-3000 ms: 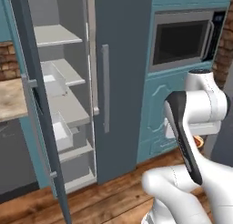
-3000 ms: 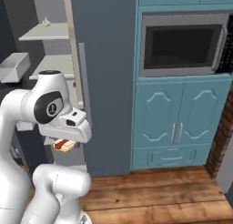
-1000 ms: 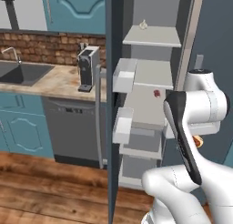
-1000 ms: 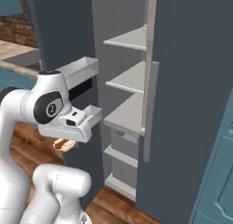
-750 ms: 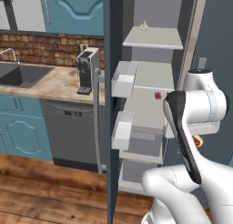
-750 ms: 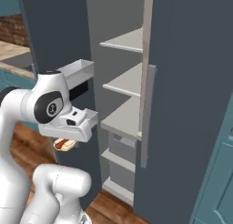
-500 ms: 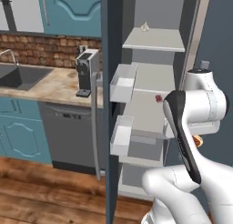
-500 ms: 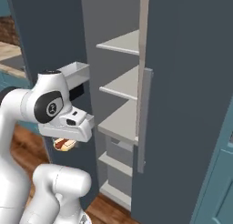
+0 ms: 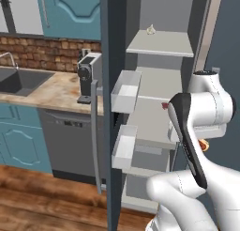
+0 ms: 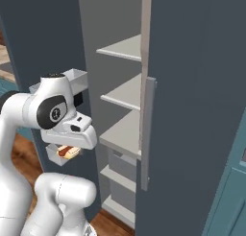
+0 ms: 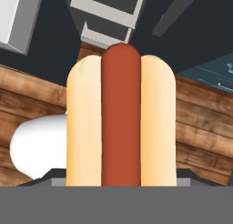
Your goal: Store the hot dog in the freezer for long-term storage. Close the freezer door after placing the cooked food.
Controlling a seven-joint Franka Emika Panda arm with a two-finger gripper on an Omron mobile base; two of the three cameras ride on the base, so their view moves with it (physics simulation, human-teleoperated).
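Note:
The hot dog, a tan bun with a red sausage, fills the middle of the hand view. It also shows under the hand as the hot dog and as an orange speck behind the arm. My gripper is shut on it, held low in front of the freezer. The freezer's pale shelves face me. The freezer door stands wide open, seen edge-on, with white bins on its inner side and a silver handle outside.
A whitish bulb lies on an upper shelf and a tiny dark-red item on the middle one. Left of the door are a counter with a coffee machine and a sink. The fridge's right door is shut.
The whole picture has shifted: the base has driven, and the open freezer now stands closer and more directly ahead. The arm's pose and its hold on the hot dog are unchanged.

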